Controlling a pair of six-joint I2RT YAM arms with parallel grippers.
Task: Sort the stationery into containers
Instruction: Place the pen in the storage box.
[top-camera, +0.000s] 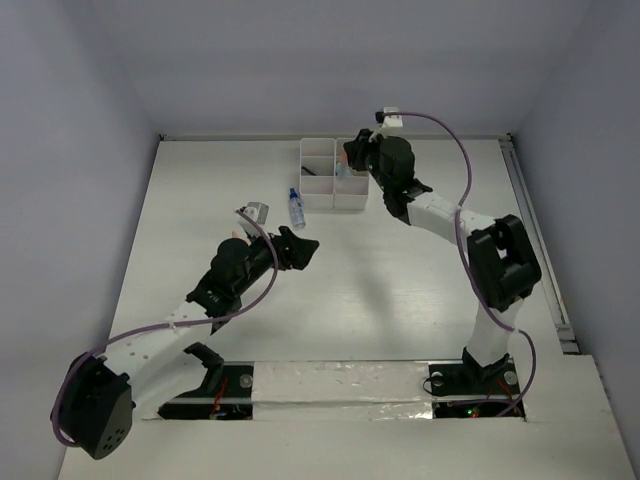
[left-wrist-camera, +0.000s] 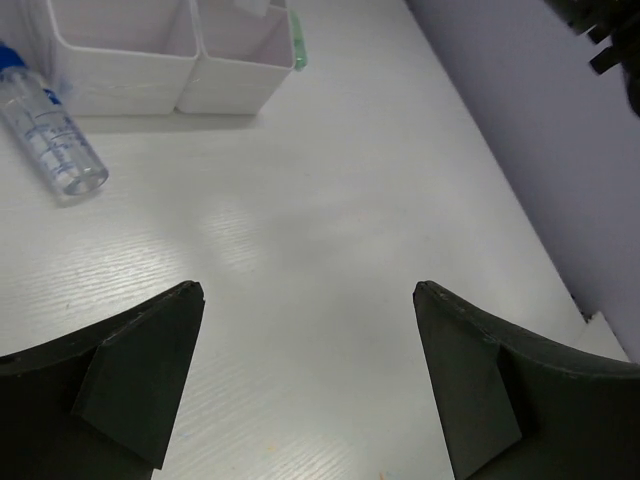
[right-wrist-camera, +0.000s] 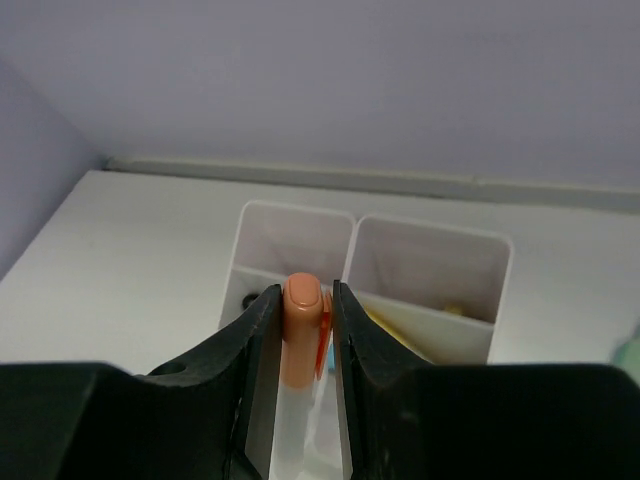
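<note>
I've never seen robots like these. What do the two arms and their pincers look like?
Both the left arm and right arm have white tube-like links joined by chunky black joint housings. A thin purple cable loops loosely along each. The jaws are plain matt black, flat wedge-shaped plates; no markings visible.

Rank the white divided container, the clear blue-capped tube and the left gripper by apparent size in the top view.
Largest to smallest:
1. white divided container
2. left gripper
3. clear blue-capped tube
The gripper may sit nearer the camera than the tube, so its lead is unsure.
</note>
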